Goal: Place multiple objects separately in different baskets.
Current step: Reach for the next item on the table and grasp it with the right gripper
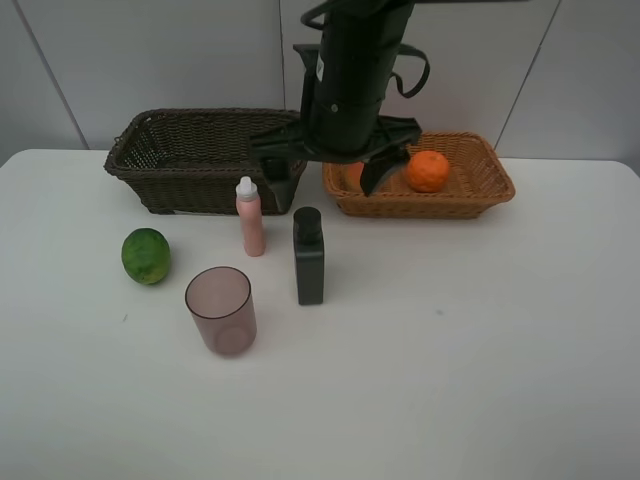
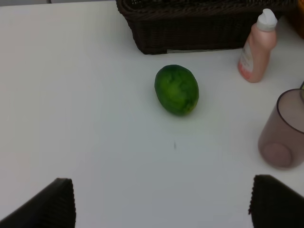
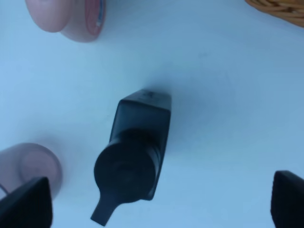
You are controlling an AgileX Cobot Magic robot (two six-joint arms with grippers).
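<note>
My right gripper (image 1: 322, 187) hangs open above the upright dark bottle (image 1: 309, 257), which shows from above between the wide jaws (image 3: 135, 152). On the table also stand the pink bottle (image 1: 250, 217) and the mauve cup (image 1: 221, 310), and the green fruit (image 1: 146, 256) lies there. In the tan basket (image 1: 470, 190) lie an orange (image 1: 428, 171) and a red-orange fruit (image 1: 352, 172), half hidden by the arm. The dark basket (image 1: 190, 160) looks empty. My left gripper (image 2: 164, 209) is open, high over the table and short of the green fruit (image 2: 176, 90). It is out of the exterior view.
Both baskets stand side by side at the back of the white table (image 1: 450, 350), close to the wall. In the left wrist view the pink bottle (image 2: 257, 50) and the cup (image 2: 284, 130) stand beside the green fruit.
</note>
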